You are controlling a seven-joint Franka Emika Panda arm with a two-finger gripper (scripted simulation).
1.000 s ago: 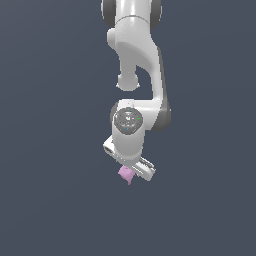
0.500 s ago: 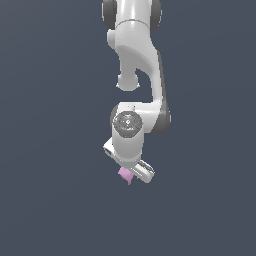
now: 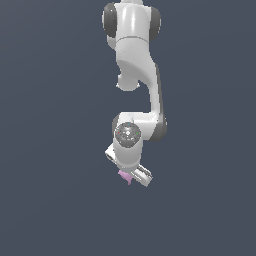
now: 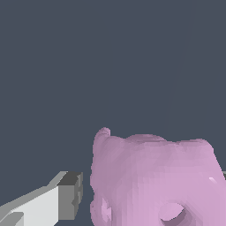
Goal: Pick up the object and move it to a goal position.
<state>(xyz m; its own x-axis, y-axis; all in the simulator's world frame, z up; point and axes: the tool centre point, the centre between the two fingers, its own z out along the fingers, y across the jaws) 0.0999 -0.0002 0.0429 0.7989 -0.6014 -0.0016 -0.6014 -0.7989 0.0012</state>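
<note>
object (image 3: 124, 176) still in place, plain grey backdrop (image 3: 50, 125)

The white Panda arm is hanging down from twelve o'clock in the exterior view, its elbow bulging toward three o'clock. The wrist is tilting the tool (image 3: 131, 176) toward five o'clock, with one grey-padded finger (image 4: 66, 196) showing in the wrist view.
</note>
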